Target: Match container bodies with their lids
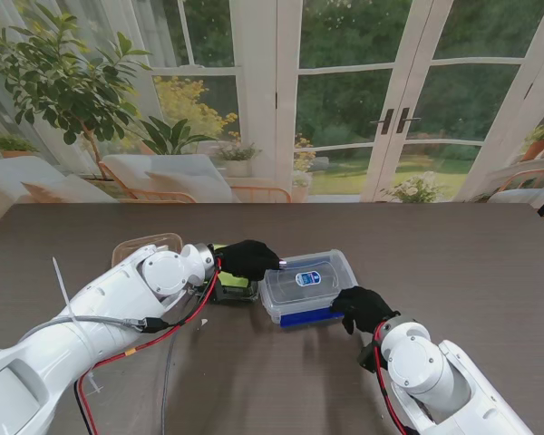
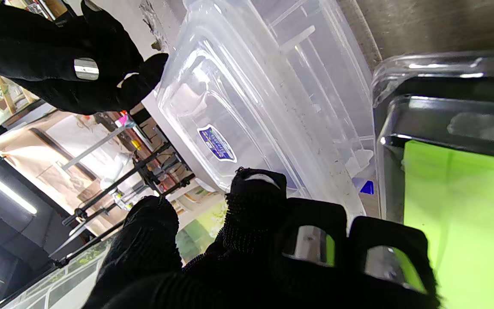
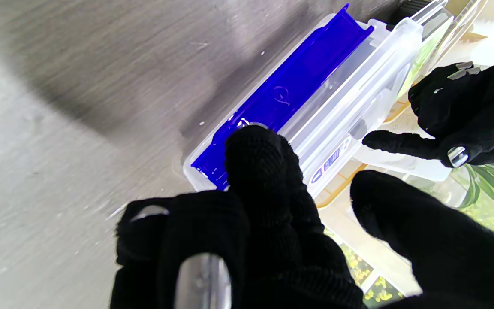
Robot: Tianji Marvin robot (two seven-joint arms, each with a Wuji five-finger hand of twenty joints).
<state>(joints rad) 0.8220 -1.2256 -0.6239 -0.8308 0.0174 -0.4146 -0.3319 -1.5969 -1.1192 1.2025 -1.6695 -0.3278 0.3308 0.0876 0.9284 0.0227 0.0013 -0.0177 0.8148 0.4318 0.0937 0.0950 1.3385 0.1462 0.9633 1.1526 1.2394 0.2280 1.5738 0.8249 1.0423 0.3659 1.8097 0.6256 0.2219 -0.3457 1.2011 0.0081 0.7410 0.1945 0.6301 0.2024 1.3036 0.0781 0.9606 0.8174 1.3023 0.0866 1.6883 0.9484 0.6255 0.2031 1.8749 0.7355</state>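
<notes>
Dark wood-grain table (image 1: 490, 272) before glass doors (image 1: 408, 100); both hands' fingers (image 1: 265, 260) spread against the clear container (image 1: 308, 283)

Glossy clear plastic container (image 1: 306, 283), matt wood-grain table (image 1: 453, 263).

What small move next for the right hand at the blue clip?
Probably press the blue latch against the clear container. The lid already sits on it, the latch is up against the container's side, right hand fingertips are on it, and the left hand rests at the far end.
</notes>
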